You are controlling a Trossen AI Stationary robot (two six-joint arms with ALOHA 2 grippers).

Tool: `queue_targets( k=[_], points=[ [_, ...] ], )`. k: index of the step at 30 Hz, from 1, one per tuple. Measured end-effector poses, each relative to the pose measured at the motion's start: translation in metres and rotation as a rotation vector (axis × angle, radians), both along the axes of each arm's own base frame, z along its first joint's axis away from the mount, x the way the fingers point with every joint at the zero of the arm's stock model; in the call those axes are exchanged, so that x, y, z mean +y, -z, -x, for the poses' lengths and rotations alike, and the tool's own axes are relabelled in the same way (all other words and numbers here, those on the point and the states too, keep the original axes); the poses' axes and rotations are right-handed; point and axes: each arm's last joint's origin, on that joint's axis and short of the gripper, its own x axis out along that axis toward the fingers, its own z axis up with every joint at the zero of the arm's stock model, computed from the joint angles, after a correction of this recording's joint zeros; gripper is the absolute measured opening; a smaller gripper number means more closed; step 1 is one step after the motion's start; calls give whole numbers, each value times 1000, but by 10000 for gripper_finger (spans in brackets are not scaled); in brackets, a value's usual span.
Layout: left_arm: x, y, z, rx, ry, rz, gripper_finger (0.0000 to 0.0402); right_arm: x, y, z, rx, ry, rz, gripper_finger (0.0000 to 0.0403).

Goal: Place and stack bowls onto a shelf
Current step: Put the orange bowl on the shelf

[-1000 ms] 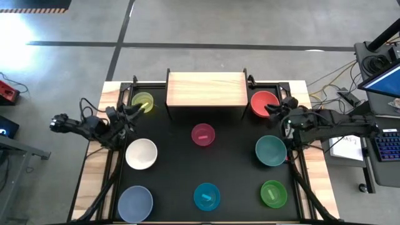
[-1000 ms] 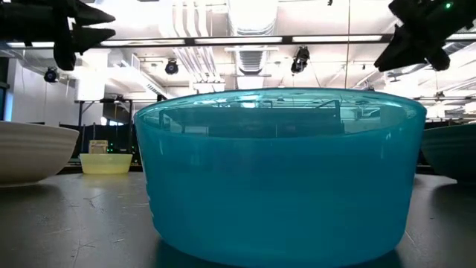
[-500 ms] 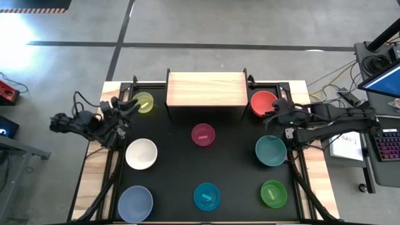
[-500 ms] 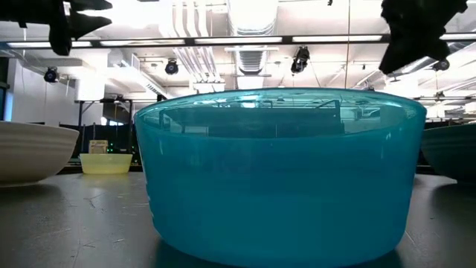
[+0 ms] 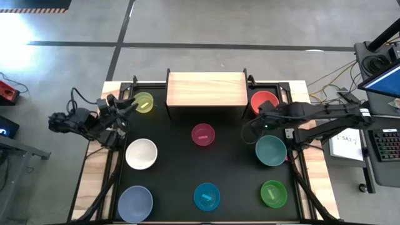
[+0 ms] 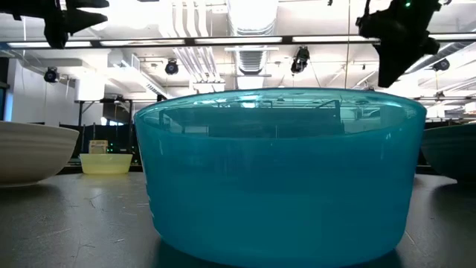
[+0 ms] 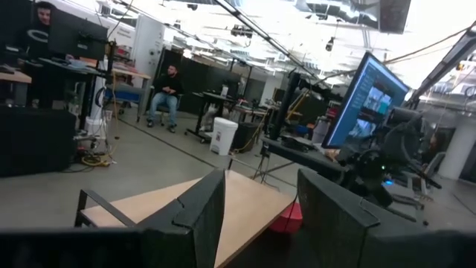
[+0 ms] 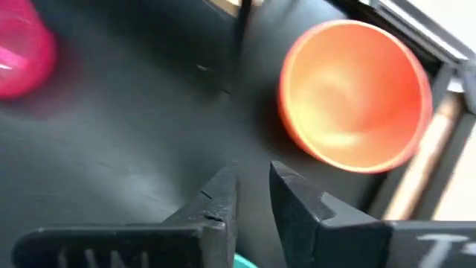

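Observation:
The light-wood shelf (image 5: 205, 88) stands at the table's far middle, its top bare. Eight bowls rest on their bases on the black tabletop: yellow-green (image 5: 143, 102), red (image 5: 264, 101), magenta (image 5: 203, 134), white (image 5: 141, 154), teal (image 5: 270, 150), green (image 5: 273, 193), bright blue (image 5: 206, 196) and lavender-blue (image 5: 135, 203). My left gripper (image 5: 122, 105) is open and empty, just left of the yellow-green bowl, facing the shelf (image 7: 245, 197). My right gripper (image 5: 255, 120) hovers over bare tabletop beside the red bowl (image 8: 355, 100), its fingers (image 8: 253, 190) a narrow gap apart and empty.
The bright blue bowl (image 6: 279, 171) fills the low view, with the white bowl (image 6: 30, 152) at its left and the teal bowl (image 6: 450, 149) at its right. Black rails run along the table's edges (image 5: 112, 156). A seated person (image 7: 171, 97) shows far beyond the table.
My right gripper has gone from beside the red bowl toward the table's left and near side, and now hangs over the black top between the red and magenta bowls. My left gripper has drawn back a little from the yellow-green bowl toward the table's left edge.

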Motion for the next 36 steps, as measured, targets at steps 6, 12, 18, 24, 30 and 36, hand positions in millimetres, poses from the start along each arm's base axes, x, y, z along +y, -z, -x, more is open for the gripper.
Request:
queue_targets(
  k=[6, 12, 18, 24, 30, 36],
  points=[
    [2, -6, 5, 33, 0, -9, 152, -13, -4, -10, 125, 15, -26, 41],
    [3, -13, 11, 49, -15, -10, 152, -38, 3, -13, 193, -13, -191, 88],
    [5, -12, 14, 91, -59, -12, 152, -71, 21, -11, 301, -33, -246, 134],
    [5, -11, 13, 101, -58, -10, 152, -86, 38, -23, 415, -224, -256, 149],
    [5, -11, 13, 102, -58, -10, 152, -93, 55, -37, 501, -362, -259, 150],
    [5, -11, 13, 107, -58, -12, 152, -98, 58, -41, 501, -402, -230, 151]
  ],
)
